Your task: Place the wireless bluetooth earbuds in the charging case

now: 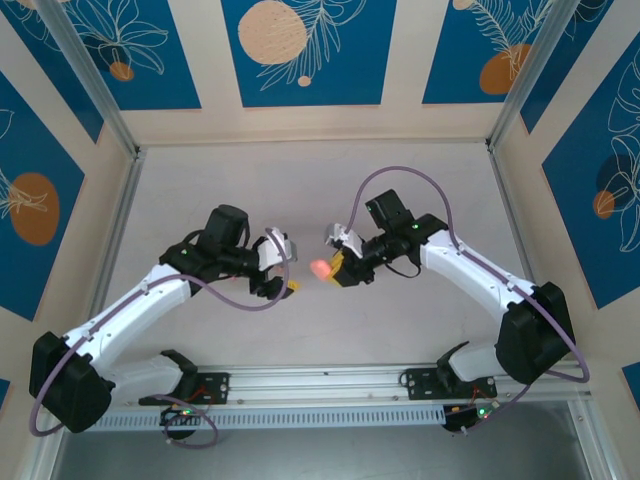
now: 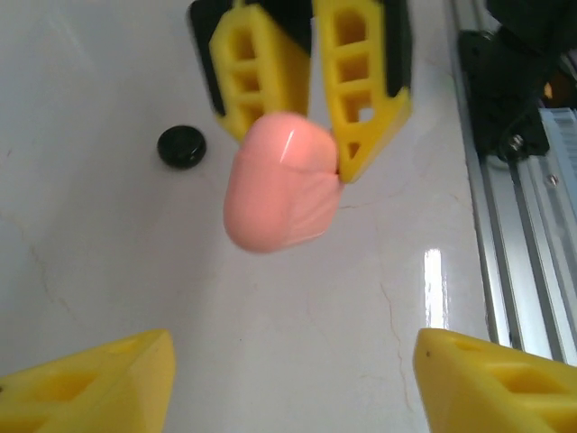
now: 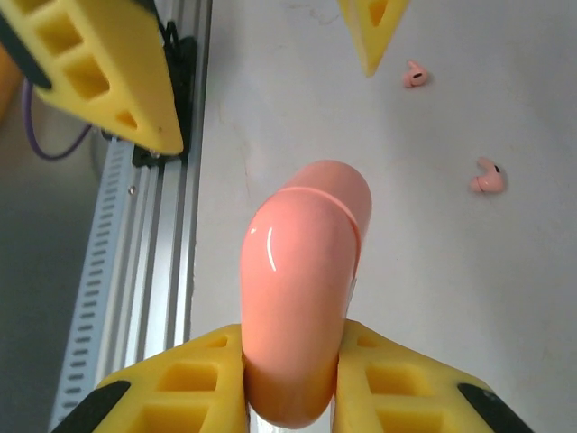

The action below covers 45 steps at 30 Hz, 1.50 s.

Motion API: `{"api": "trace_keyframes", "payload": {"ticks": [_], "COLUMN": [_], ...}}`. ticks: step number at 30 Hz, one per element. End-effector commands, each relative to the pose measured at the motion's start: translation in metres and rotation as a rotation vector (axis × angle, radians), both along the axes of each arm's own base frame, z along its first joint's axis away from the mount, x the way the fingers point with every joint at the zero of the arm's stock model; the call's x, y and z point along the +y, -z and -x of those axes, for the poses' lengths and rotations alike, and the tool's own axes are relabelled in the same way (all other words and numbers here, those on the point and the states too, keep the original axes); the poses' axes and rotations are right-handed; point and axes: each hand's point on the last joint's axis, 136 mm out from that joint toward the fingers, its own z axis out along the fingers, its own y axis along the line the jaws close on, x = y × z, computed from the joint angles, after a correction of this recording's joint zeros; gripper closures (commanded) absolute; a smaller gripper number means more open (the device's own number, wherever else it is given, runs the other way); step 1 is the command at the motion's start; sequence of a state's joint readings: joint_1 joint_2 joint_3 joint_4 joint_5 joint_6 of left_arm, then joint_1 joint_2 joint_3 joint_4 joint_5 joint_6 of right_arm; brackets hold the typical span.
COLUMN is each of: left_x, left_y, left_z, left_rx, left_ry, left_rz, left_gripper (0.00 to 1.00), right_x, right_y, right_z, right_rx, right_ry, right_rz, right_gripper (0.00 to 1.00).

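As the two salmon-pink earbuds lie loose on the white table (image 3: 451, 298), neither one is in a case yet. From the right wrist, the nearer earbud (image 3: 488, 177) sits ahead of the right gripper (image 3: 293, 361) and off to its right. The farther earbud (image 3: 415, 74) rests well below the tip of one of the left gripper's fingers (image 3: 371, 41). Both are well apart from the pink charging case (image 3: 306, 298).

And that case is firmly in the grip! The right gripper is clamped on its lower end with a yellow finger pressed to each side, and the rounded end pokes forward past the fingertips. Its lid seam shows as a thin line and the lid looks closed.

From above, the case (image 1: 321, 270) is a pink spot between the two grippers. The right gripper (image 1: 338, 270) and the left gripper (image 1: 290, 272) face each other tip to tip.

Over to the left wrist: the left gripper (image 2: 293, 361) has its jaws spread wide with nothing between them. The case (image 2: 279, 185) is ahead of its fingertips, not touching them. A small black rounded object (image 2: 181, 146) lies on the table beyond the left gripper and to the left of the case; what it is, I can't tell. An aluminium rail (image 2: 514, 225) runs along the gripper's right.
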<state>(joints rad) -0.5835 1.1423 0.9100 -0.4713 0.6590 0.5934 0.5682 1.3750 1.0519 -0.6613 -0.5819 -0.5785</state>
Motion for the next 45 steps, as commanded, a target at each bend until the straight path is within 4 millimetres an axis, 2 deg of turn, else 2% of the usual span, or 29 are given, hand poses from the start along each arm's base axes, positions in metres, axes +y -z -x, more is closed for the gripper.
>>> {"api": "trace_keyframes", "payload": {"ticks": [1,5,10,19,28,36,40,45], "left_x": [0.000,-0.001,-0.002,-0.012,-0.019,-0.018,-0.017,-0.024], "left_y": [-0.008,-0.009,-0.002,0.004,0.004,0.005,0.004,-0.002], "left_z": [0.025,0.029,0.034,0.041,0.047,0.046,0.044,0.023], "left_rx": [-0.060,-0.099,-0.061,-0.040,-0.026,-0.030,-0.042,-0.078], "left_ry": [0.171,0.190,0.213,0.253,0.279,0.270,0.248,0.104], "left_rz": [0.014,0.004,-0.030,-0.034,-0.011,-0.021,-0.016,0.115], "left_gripper": [0.34,0.32,0.33,0.42,0.56,0.84,0.88,0.88], "right_x": [0.002,0.008,0.016,0.027,0.036,0.037,0.033,0.016], "right_y": [-0.007,-0.006,-0.007,-0.008,-0.013,-0.016,-0.020,-0.037], "right_z": [0.013,0.020,0.024,0.032,0.036,0.036,0.029,0.013], "right_rx": [-0.161,-0.240,-0.280,-0.300,-0.299,-0.312,-0.351,-0.379], "right_ry": [-0.138,-0.217,-0.264,-0.315,-0.341,-0.338,-0.293,-0.137], "right_rz": [-0.011,-0.016,-0.014,-0.017,-0.050,-0.061,-0.071,-0.157], "right_gripper": [0.77,0.77,0.77,0.76,0.76,0.76,0.74,0.59]}}
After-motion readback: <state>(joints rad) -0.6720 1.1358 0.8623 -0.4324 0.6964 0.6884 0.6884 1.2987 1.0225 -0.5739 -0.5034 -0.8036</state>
